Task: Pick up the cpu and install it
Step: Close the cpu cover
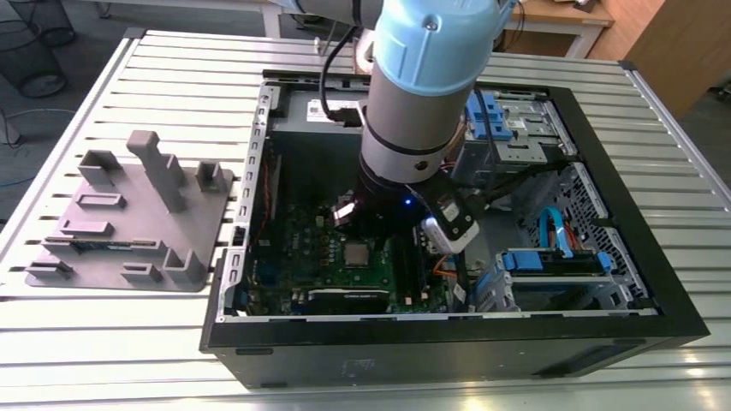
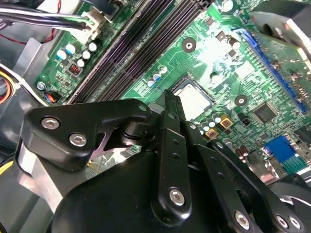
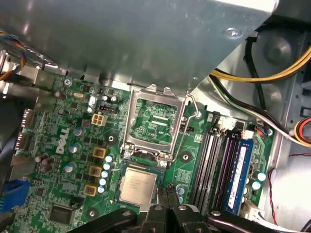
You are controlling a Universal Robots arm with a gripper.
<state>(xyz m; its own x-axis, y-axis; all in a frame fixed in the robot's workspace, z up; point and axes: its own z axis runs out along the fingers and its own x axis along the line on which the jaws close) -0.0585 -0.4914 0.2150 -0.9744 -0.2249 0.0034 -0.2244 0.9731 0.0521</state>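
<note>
While the cpu (image 3: 138, 187) lies seated in its socket, the frame (image 3: 130, 121) stands unlatched and the claw (image 3: 167, 190), closed on nothing, hovers just beside it, the arm (image 1: 417, 111) at the cpu's 1 o'clock in the exterior view.

lab: slatted workbench (image 1: 115, 342), opened computer case (image 1: 457, 347)

I'm seeing white lettering printed on the green motherboard (image 3: 58, 116); faint print on the cpu (image 3: 138, 187) top, too small to read.
</note>
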